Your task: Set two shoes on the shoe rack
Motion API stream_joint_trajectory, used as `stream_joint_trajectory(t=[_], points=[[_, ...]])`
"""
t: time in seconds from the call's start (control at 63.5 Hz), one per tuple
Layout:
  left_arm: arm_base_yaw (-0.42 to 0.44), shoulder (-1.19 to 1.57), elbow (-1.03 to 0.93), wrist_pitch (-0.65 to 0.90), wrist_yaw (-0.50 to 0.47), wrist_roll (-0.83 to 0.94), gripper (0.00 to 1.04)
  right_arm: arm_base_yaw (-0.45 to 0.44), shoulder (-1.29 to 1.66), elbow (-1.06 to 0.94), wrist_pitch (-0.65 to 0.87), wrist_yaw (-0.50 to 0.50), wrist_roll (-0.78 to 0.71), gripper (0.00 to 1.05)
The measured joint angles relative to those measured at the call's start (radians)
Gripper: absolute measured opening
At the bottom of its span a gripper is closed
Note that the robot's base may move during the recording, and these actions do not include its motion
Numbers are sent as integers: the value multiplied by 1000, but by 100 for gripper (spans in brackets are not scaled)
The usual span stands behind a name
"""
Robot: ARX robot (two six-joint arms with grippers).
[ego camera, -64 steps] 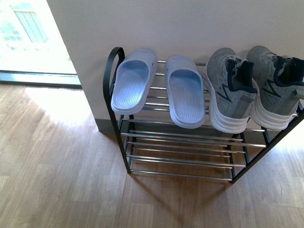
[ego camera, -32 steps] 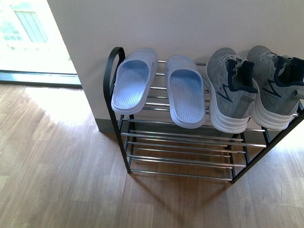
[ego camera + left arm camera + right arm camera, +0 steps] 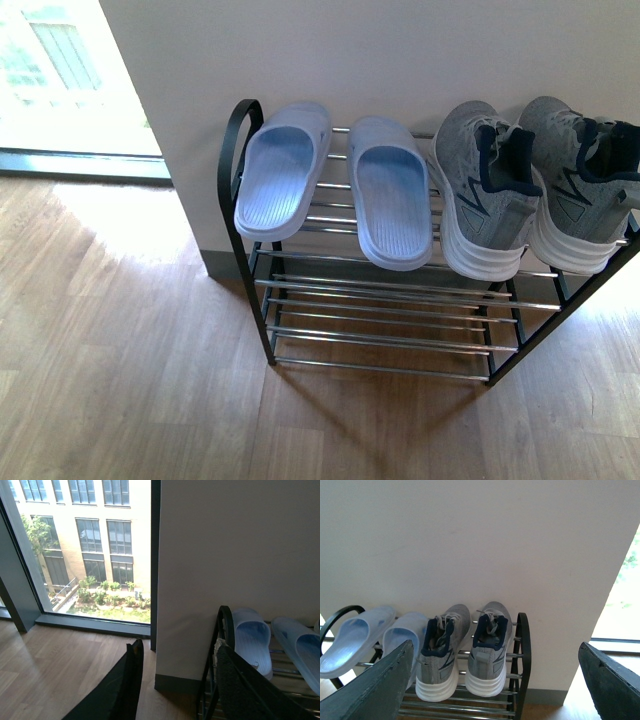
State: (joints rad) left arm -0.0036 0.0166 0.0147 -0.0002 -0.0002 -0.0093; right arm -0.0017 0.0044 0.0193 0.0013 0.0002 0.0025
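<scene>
Wooden floor (image 3: 130,340) bears the shoe rack (image 3: 380,300); no writing legible; both end effectors spread, holding nothing.

black textured fingers (image 3: 125,690), matte, wedge-shaped

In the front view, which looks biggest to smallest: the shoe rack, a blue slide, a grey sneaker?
1. Shoe rack, by far the largest; it spans all four shoes.
2. and 3. Left grey sneaker and right blue slide look about alike in length. The sneaker looks bulkier, but I would not rank them firmly.
</scene>
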Motion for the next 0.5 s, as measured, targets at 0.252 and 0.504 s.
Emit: stream_joint_trajectory(t=[0.252,0.504], points=[[0,0,0,0,0,0,88,0,0,0,0,0,0,96],[0,0,0,0,0,2,95,0,0,0,0,0,0,96]])
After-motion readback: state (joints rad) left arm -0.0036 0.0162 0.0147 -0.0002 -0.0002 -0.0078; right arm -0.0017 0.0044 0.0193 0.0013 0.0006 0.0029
